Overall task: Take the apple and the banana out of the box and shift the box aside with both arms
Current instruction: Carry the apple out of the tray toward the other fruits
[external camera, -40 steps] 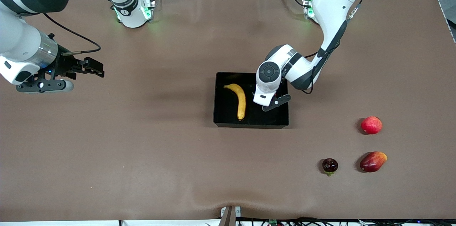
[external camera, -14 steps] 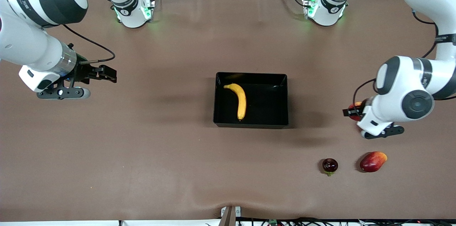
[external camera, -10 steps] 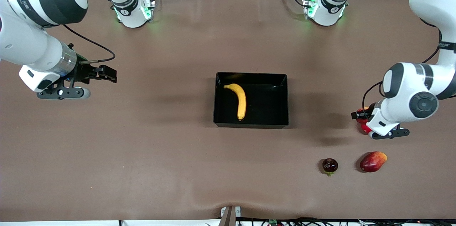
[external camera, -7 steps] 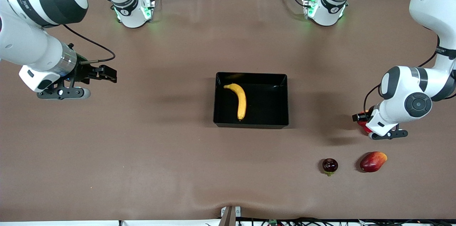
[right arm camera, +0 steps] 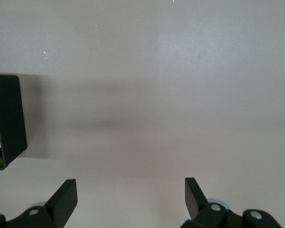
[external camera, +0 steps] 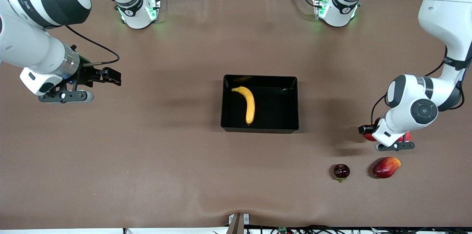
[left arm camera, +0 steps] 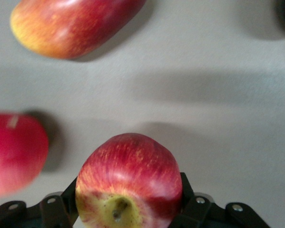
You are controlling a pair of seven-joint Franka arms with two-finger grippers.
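The yellow banana (external camera: pixel 249 105) lies in the black box (external camera: pixel 258 129) at mid-table. My left gripper (external camera: pixel 368 132) is shut on the red apple with yellowish streaks (external camera: pixel 368 137), low over the table toward the left arm's end. In the left wrist view the apple (left arm camera: pixel 128 171) fills the gap between the fingers (left arm camera: pixel 187 187), stem end toward the camera. My right gripper (external camera: pixel 110 75) is open and empty, waiting in the air over the right arm's end of the table. In its wrist view the fingers (right arm camera: pixel 66 194) stand wide apart, with a corner of the box (right arm camera: pixel 9 118) at the edge.
Another round red fruit (external camera: pixel 406 136) sits right beside the held apple, also in the left wrist view (left arm camera: pixel 14 152). Nearer the front camera lie the red-orange mango (external camera: pixel 386 167) and the dark maroon fruit (external camera: pixel 341 171). The arm hides the table under the apple.
My left arm left the box, swung to its own end of the table with the apple in its gripper and came lower beside the other red fruit. The right arm barely moved.
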